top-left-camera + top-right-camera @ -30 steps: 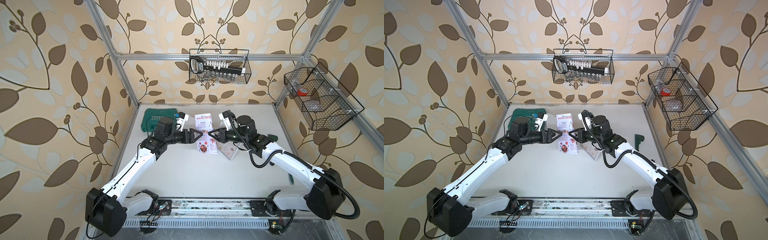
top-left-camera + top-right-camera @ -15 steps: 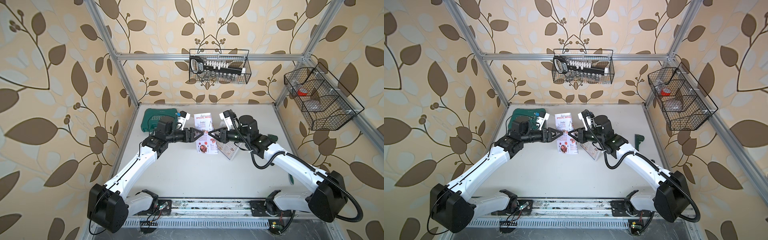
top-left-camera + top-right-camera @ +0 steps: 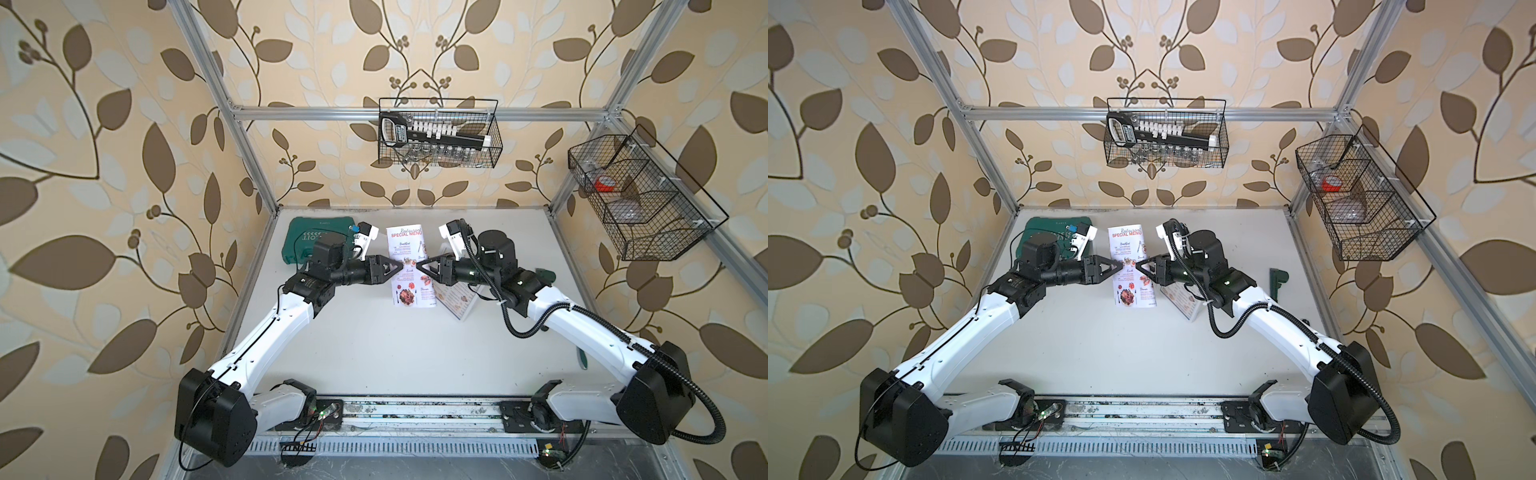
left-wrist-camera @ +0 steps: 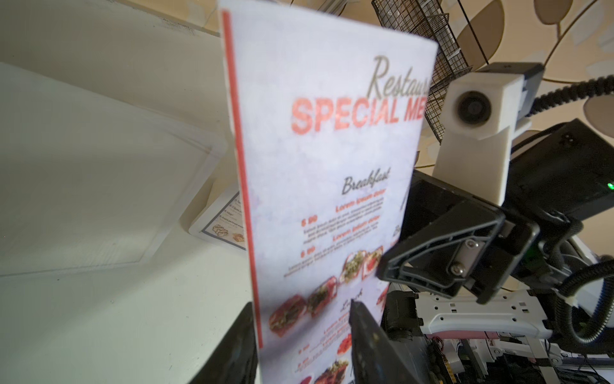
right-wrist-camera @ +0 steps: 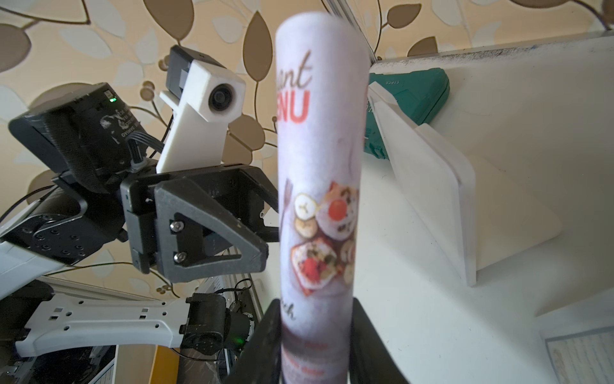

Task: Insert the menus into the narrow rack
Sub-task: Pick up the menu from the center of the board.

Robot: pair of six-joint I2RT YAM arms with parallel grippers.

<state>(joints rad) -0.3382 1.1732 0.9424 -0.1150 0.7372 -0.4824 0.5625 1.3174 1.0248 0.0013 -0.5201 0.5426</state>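
Special Menu sheet [image 3: 409, 249] is up off the table [image 3: 395, 353] right now, held upright just beside the white rack [image 5: 432, 199], with the red title at its top end. We've got an arm on each side of it.

Our right fingers [image 5: 372, 349] are on the edge nearest the rack. They're closed onto the sheet with a bit of gap between them, because the paper is curled into a rounded fold there, so that side is properly gripped.

Our left fingers [image 4: 375, 349] come in from the side away from the rack. They sit one on each face of the sheet's red-striped edge, only partly apart. We honestly can't tell from either the wrist view or the top views whether they've actually clamped the paper or are just straddling it.

The navy-bordered Dim Sum menu [image 3: 1179, 297] is down at the rack itself, under our right arm. One corner pokes out from behind a white panel in the left wrist view. We can't tell whether it's sitting in a slot or just leaning there.

A green case [image 3: 303, 237] lies flat on the table well apart from the rack, beyond the held sheet and partly under our left arm.
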